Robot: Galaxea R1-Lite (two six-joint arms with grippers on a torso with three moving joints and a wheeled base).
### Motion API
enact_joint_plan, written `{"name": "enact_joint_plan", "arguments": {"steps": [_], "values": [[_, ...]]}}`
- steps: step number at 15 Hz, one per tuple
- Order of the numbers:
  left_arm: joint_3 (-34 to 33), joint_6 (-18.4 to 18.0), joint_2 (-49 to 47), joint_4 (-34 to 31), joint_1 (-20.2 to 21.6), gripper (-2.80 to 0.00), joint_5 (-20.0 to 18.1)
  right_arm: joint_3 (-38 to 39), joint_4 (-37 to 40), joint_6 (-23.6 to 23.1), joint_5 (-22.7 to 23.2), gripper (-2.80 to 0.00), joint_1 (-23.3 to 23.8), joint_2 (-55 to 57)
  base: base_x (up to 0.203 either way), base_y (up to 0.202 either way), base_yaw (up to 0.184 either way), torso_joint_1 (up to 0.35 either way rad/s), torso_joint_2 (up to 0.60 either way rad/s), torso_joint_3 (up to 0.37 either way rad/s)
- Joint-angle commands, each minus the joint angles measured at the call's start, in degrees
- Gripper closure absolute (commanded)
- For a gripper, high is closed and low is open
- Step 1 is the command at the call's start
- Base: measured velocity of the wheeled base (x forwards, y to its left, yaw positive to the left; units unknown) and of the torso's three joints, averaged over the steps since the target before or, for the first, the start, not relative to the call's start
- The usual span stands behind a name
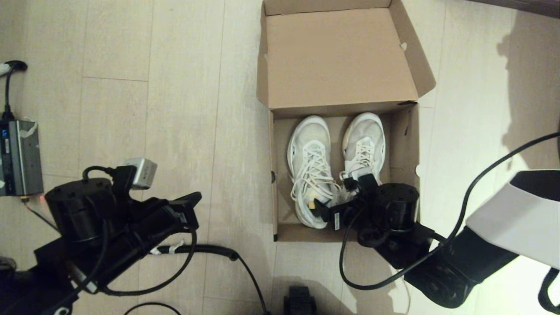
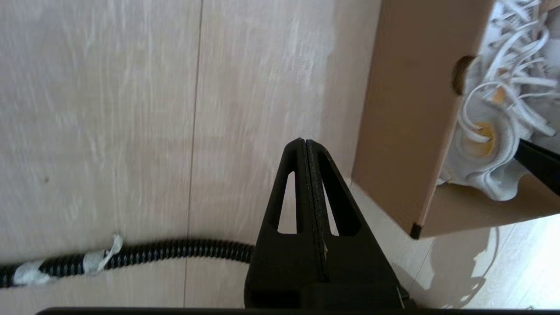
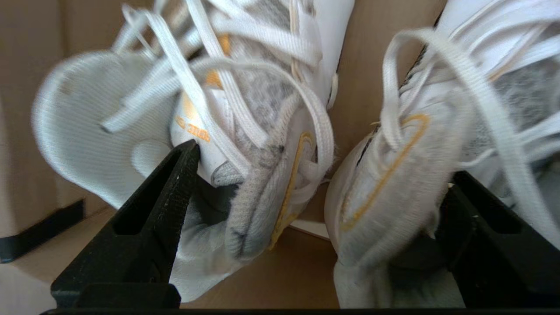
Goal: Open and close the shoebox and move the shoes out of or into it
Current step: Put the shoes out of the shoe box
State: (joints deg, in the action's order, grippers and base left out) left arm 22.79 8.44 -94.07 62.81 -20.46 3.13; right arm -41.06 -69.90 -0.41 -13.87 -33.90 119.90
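Inside the shoebox (image 1: 402, 144) our right tool (image 3: 315, 197) straddled both shoes' (image 1: 311, 170) heels, spread wide; we judged squeezing evenly best, left tool (image 2: 305, 148) clenched, parked.

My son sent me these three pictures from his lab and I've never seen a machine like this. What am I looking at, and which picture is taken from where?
This is a two-armed robot, photographed by three of its own cameras at one moment. The wide picture comes from its head, looking down at the floor. There a cardboard shoebox stands with its lid folded back, and a pair of white shoes lies inside.

The other two pictures come from cameras on the wrists, just behind the black grasping fingers. The left gripper is shut on nothing, over bare floor beside the box wall. The right gripper has reached into the box at the heel ends: its fingers are spread wide, one in each shoe's opening, with both inner collars between them. It has not closed on them.
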Motion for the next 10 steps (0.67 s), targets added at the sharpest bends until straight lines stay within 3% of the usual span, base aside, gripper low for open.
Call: {"name": "enact_joint_plan", "arguments": {"steps": [1, 3, 4, 10], "values": [[-0.93, 0.09, -0.18, 1.4, 0.54, 0.0, -0.04, -0.2, -0.44, -0.02, -0.27, -2.8, -0.02, 1.57, 0.0, 0.0, 0.0, 0.0, 0.0, 0.0], [-1.59, 0.09, -0.23, 2.5, 1.22, 0.0, -0.05, -0.93, -0.63, -0.02, -0.8, -2.8, -0.05, 1.83, 0.0, 0.0, 0.0, 0.0, 0.0, 0.0], [-1.78, 0.09, -0.14, 2.58, 1.3, 0.0, -0.05, -1.05, -0.68, -0.02, -0.9, 0.0, -0.02, 1.93, 0.0, 0.0, 0.0, 0.0, 0.0, 0.0], [-2.73, 0.09, 0.72, 3.54, 2.77, 0.0, -0.29, -3.93, -0.5, -0.1, -2.89, 0.0, -0.02, 5.0, 0.0, 0.0, 0.0, 0.0, 0.0, 0.0]]}}
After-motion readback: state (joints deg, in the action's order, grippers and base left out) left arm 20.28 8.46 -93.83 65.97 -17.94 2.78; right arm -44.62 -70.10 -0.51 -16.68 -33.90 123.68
